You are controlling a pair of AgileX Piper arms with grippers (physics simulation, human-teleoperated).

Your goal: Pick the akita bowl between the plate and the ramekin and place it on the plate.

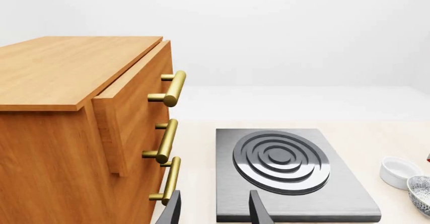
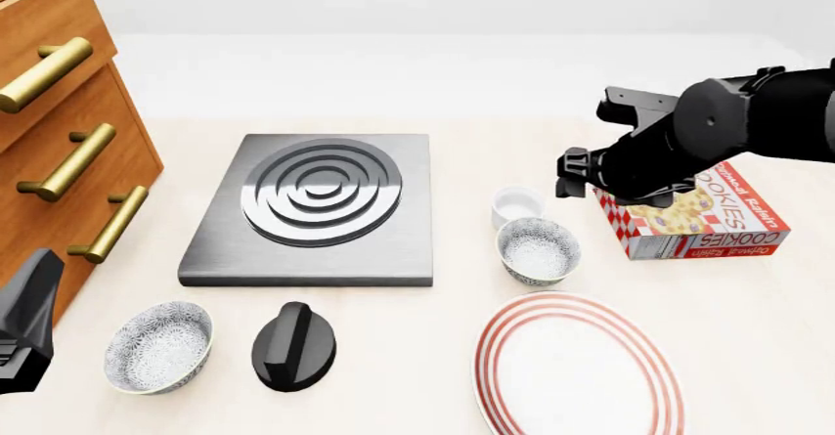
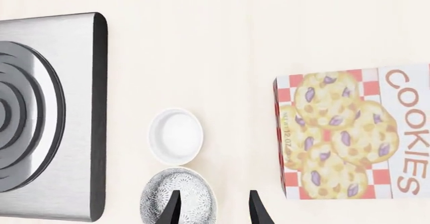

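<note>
akita bowl sits on the counter between the plate nearer the arms and the ramekin just behind it, all but touching the ramekin. wooden drawer cabinet stands at far left, the grey burner slab beside it. cookie box lies right of the bowl, partly under the right arm. a second speckled bowl and a black knob sit front left. right gripper hangs over the akita bowl's rim, fingers parted, holding nothing. left gripper looks parted too, though only its tips show.
</note>
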